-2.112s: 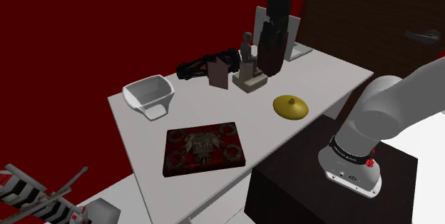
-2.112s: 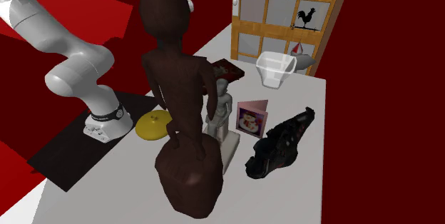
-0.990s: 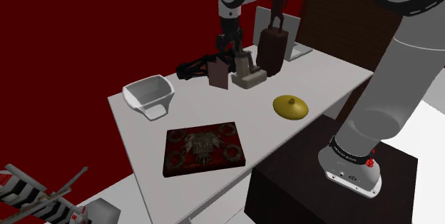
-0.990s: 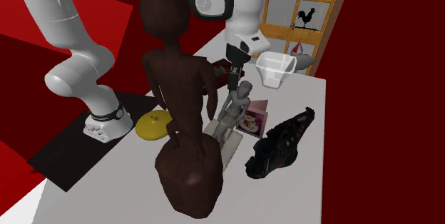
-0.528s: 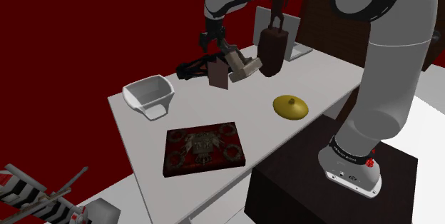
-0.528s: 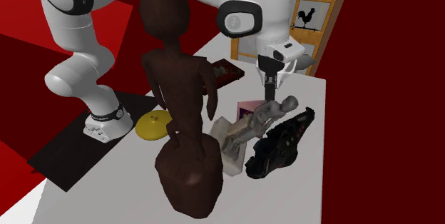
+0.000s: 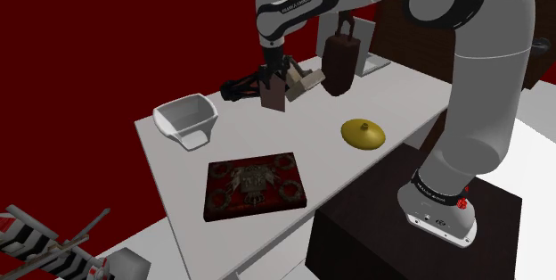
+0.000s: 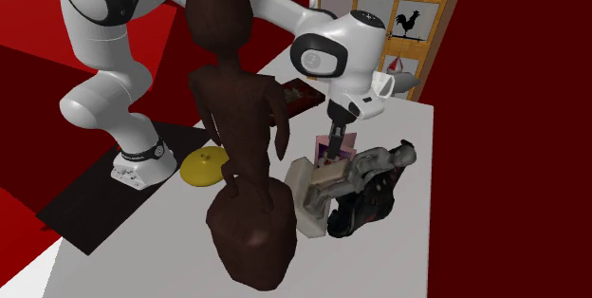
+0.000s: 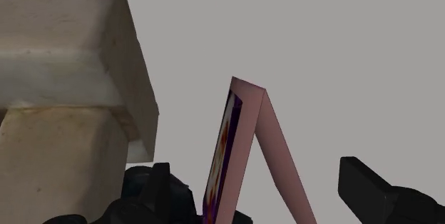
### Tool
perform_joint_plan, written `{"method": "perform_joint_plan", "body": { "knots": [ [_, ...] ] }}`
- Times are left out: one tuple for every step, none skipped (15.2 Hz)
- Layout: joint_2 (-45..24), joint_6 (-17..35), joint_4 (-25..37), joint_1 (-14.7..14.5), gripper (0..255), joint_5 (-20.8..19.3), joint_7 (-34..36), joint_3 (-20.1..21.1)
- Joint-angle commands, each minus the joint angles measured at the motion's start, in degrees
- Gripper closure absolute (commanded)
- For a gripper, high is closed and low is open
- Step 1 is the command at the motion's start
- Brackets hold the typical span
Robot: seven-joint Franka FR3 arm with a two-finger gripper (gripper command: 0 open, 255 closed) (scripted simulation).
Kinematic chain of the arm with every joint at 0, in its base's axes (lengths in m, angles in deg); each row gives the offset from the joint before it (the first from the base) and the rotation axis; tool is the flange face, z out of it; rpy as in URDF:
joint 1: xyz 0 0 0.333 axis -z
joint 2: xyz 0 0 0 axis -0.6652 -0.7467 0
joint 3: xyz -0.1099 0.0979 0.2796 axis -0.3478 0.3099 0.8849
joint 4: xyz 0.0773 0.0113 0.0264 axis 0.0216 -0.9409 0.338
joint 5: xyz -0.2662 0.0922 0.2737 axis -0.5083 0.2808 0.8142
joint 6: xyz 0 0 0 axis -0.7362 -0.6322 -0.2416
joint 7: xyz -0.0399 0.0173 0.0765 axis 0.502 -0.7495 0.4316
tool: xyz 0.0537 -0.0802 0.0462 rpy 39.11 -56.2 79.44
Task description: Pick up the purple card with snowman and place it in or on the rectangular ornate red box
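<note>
Wrist view first: the claw (image 9: 258, 180) is wide open, with one of its fingers (image 9: 367, 187) on each side of the purple card (image 9: 235, 151). I see no finger pressing the card, so nothing is gripped yet. The card stands on the table (image 9: 342, 44) by itself because its two leaves are spread. They meet in a fold at the end far from the claw and open toward the fingers. The printed purple face looks toward the finger beside the pale statue (image 9: 64, 80). I judge that the claw is set astride like this so that closing will press both leaves together.

In the shoulder view the card is at 12 o'clock from the ornate red box (image 7: 254, 185), well apart from it, on the far part of the table. A black object (image 7: 233, 86) lies at the card's 9 o'clock. The pale statue is at the card's 2 o'clock and strongly tilted. In the second exterior view it leans on the black object, just beside the card; I cannot tell if it touches the card.

For the long axis, I judge that the fold runs upright from the table, so the card stands tall and does not lie flat. It looks almost square, so I am not sure. The red box lies flat with its decorated face up, which offers a wide surface for the card.
</note>
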Motion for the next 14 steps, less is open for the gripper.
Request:
{"method": "perform_joint_plan", "body": {
  "knots": [
    [0.0, 0.1, -0.4, 0.0, 0, 0.0, 0.0, 0.0],
    [0.0, 0.1, -0.4, 0.0, 0, 0.0, 0.0, 0.0],
    [0.0, 0.1, -0.4, 0.0, 0, 0.0, 0.0, 0.0],
    [0.0, 0.1, -0.4, 0.0, 0, 0.0, 0.0, 0.0],
    [0.0, 0.1, -0.4, 0.0, 0, 0.0, 0.0, 0.0],
    [0.0, 0.1, -0.4, 0.0, 0, 0.0, 0.0, 0.0],
    [0.0, 0.1, -0.4, 0.0, 255, 0.0, 0.0, 0.0],
    [0.0, 0.1, -0.4, 0.0, 255, 0.0, 0.0, 0.0],
    [0.0, 0.1, -0.4, 0.0, 255, 0.0, 0.0, 0.0],
    [0.0, 0.1, -0.4, 0.0, 255, 0.0, 0.0, 0.0],
    [0.0, 0.1, -0.4, 0.0, 255, 0.0, 0.0, 0.0],
    [0.0, 0.1, -0.4, 0.0, 255, 0.0, 0.0, 0.0],
    [0.0, 0.1, -0.3, 0.0, 255, 0.0, 0.1, 0.0],
    [0.0, 0.1, -0.4, 0.0, 255, 0.0, 0.0, 0.0]
  ]
}}
